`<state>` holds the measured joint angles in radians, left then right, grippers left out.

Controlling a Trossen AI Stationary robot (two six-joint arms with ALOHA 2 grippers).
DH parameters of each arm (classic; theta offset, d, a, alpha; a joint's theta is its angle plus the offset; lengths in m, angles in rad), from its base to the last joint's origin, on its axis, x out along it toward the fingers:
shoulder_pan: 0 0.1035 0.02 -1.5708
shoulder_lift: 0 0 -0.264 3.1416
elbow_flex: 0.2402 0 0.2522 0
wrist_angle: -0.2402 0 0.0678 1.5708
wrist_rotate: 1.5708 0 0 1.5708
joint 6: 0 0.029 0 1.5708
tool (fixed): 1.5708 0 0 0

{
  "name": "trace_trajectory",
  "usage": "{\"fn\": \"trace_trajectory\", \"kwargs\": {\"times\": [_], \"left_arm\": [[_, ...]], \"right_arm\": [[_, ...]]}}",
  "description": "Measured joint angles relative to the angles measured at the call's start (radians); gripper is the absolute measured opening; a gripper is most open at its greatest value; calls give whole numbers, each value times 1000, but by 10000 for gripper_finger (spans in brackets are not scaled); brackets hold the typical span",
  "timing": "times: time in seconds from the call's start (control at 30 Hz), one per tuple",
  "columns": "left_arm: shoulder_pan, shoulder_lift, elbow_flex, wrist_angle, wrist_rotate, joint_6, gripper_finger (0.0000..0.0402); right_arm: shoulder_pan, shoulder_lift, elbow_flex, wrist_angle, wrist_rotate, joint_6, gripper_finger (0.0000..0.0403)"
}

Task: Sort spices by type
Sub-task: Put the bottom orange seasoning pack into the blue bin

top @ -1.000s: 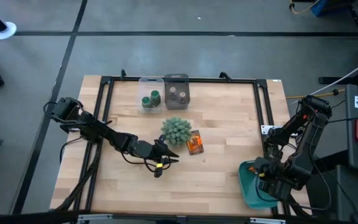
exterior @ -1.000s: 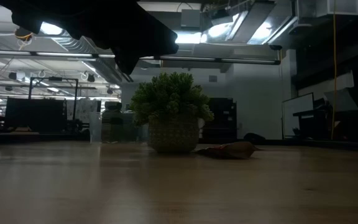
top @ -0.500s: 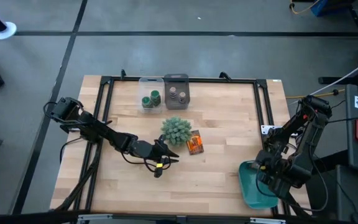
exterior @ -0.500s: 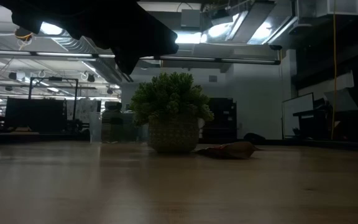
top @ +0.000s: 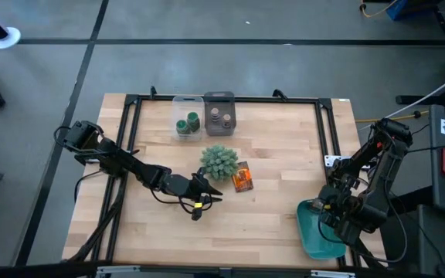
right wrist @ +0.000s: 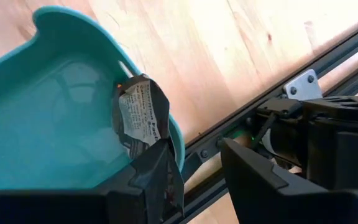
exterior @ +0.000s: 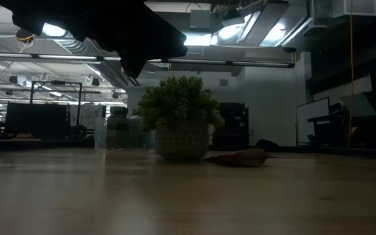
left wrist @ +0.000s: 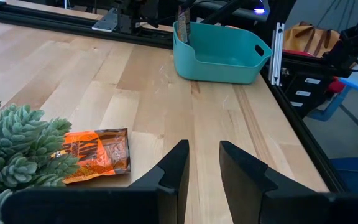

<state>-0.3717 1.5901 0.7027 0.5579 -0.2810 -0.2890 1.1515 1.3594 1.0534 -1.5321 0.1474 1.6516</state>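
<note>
Two green spice jars (top: 186,123) stand in a clear box at the table's far side. Two grey-brown spice jars (top: 220,117) stand in a grey box next to it. My left gripper (top: 213,194) is open and empty above the table, near the spiky green ball (top: 220,161) and the orange packet (left wrist: 96,154); its fingers show in the left wrist view (left wrist: 202,171). My right gripper (top: 329,224) is open over the teal bin (top: 314,232) at the near right corner. A crinkled silver packet (right wrist: 140,118) stands upright in the bin beside one finger. My right gripper's fingers stand wide apart and do not pinch the silver packet. The packet's lower part (right wrist: 151,165) lies against one finger (right wrist: 142,193), which hides where they meet. I cannot tell whether they touch. The packet stands upright against the bin's inner wall.
The spiky green ball (exterior: 180,117) and the orange packet (exterior: 240,157) sit mid-table. A black metal frame (top: 327,131) runs along the table's edges. Bare wood lies between the two arms and along the near edge.
</note>
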Motion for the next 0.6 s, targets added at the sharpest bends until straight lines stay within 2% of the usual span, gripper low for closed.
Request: {"fn": "trace_trajectory", "kwargs": {"times": [0.6], "left_arm": [[0,0,0,0,0,0,75]], "right_arm": [[0,-3,2,-40,1,0,150]]}}
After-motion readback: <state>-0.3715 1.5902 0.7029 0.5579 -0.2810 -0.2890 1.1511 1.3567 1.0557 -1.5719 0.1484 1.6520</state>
